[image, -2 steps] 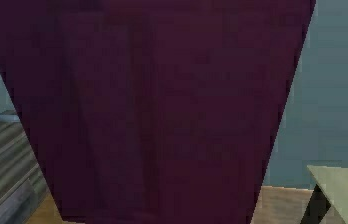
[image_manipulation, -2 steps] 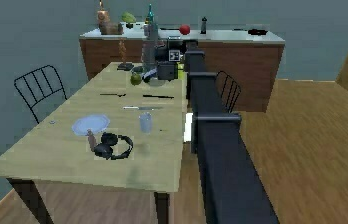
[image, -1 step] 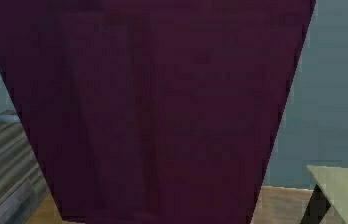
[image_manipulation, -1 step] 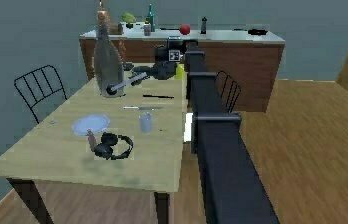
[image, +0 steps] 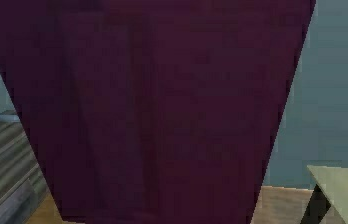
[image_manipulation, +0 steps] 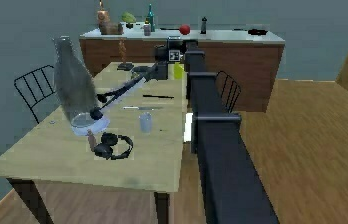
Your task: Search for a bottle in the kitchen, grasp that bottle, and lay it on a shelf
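Bottle (image_manipulation: 70,80) beside fingers (image_manipulation: 127,93), wooden table (image_manipulation: 82,165) behind

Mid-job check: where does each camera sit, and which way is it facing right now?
Forward view: on the robot, looking ahead and slightly down at a dark maroon panel close in front.
Arm side view: on the body, looking out sideways along the arm and tool, over the wooden table toward a kitchen counter.
Shared: the pale table corner at the forward view's right is probably that same table.
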Controlling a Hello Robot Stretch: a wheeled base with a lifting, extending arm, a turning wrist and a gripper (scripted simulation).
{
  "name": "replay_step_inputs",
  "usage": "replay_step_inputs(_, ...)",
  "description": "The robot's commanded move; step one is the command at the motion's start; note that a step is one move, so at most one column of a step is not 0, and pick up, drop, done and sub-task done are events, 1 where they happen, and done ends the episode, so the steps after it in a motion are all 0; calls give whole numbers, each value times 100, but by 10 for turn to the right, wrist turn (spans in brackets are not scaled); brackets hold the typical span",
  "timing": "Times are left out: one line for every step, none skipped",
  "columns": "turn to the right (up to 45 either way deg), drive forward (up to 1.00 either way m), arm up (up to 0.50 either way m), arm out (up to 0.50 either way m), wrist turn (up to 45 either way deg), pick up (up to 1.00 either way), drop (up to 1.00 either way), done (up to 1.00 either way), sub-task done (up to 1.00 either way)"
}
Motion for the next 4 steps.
replay_step_inputs(0, 0, 0, 0, -300, 0, 0, 0, 0)
replay_step_inputs(0, 0, 0, -48, 0, 0, 0, 0, 0)
replay_step_inputs(-450, 0, 0, 0, 0, 0, 0, 0, 0)
replay_step_inputs(-450, 0, 0, 0, 0, 0, 0, 0, 0)
